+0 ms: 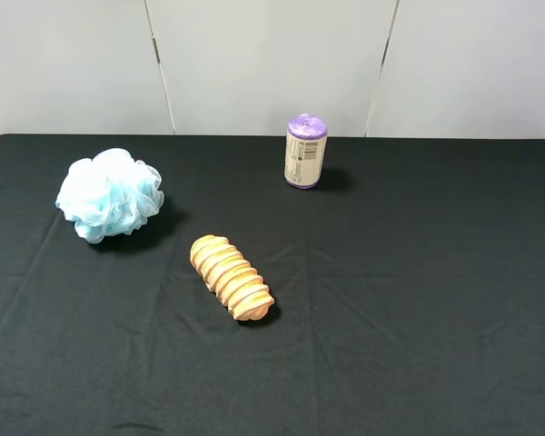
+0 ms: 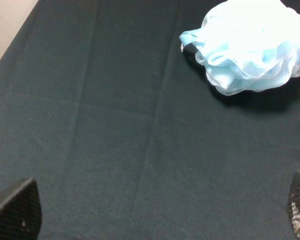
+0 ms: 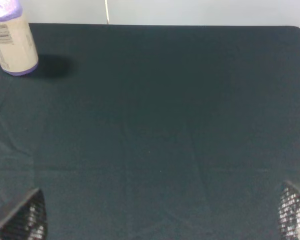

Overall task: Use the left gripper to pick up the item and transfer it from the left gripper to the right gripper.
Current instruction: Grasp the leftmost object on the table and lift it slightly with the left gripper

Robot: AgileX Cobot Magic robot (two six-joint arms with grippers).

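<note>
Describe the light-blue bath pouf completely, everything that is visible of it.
The bath pouf is a round, ruffled ball of gathered pale-blue mesh, soft-looking and puffed up. It rests on the black tablecloth at its far left, apart from the ridged orange oblong. What looks like a flat blue band juts from one side. Only the cloth touches it.

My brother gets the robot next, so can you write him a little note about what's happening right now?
Left gripper: open, empty, above the black table; the blue pouf lies ahead of it, untouched.
Right gripper: open, empty, over bare cloth.
Pouf: on the table's left rear, apart from the ridged orange oblong near the middle and the upright purple-capped canister at the back.
Done: nothing yet.
Left: grasp the pouf with the left gripper, lift it, pass it to the right gripper.
</note>
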